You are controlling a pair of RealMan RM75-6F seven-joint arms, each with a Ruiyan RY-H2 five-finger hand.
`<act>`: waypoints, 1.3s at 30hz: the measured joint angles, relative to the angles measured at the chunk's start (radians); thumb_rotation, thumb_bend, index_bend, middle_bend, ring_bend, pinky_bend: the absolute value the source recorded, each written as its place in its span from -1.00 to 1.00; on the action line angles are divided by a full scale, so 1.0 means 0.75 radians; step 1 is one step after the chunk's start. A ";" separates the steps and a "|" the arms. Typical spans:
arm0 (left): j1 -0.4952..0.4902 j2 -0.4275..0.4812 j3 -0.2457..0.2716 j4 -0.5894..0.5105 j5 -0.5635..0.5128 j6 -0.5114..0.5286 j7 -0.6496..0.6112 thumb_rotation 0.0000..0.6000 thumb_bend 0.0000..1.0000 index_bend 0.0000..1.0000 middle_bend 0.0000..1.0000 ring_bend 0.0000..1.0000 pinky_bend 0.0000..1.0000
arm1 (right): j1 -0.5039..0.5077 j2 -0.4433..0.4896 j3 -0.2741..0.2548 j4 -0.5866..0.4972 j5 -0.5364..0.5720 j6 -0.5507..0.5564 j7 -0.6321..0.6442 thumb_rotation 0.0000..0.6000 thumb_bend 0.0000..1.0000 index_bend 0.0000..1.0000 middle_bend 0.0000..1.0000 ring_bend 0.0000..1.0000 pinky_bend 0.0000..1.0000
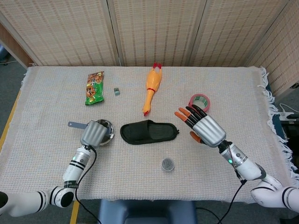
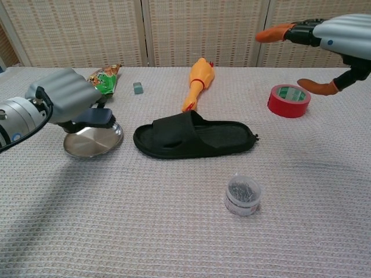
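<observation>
One blue-grey spatula (image 1: 103, 131), handle (image 1: 76, 124) pointing left

The left hand (image 1: 96, 132) covers most of the shiny round metal dish (image 1: 108, 135) — whether its fingers grip the rim cannot be told. In the chest view the right hand (image 2: 324, 43) is cut off at the 3 o'clock edge, palm unseen. The print on the green snack packet (image 1: 95, 87) is too small to read, and so is the small grey block (image 1: 117, 92) — its make unclear.
</observation>
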 measured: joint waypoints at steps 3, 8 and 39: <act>0.011 -0.009 0.009 0.046 -0.042 -0.016 0.033 1.00 -0.11 0.38 0.59 0.40 1.00 | -0.017 0.045 0.009 -0.070 0.002 0.005 -0.012 1.00 -0.19 -1.00 -1.00 -1.00 -0.90; 0.017 -0.037 0.017 0.121 -0.073 -0.059 0.045 1.00 -0.11 0.37 0.57 0.40 1.00 | -0.030 0.059 0.013 -0.096 0.012 -0.012 -0.044 1.00 -0.19 -1.00 -1.00 -1.00 -0.90; -0.022 -0.013 0.015 0.039 -0.074 -0.177 -0.014 1.00 -0.12 -0.95 -0.79 0.37 1.00 | -0.039 0.055 0.040 -0.112 0.060 -0.093 -0.103 1.00 -0.19 -1.00 -1.00 -1.00 -0.93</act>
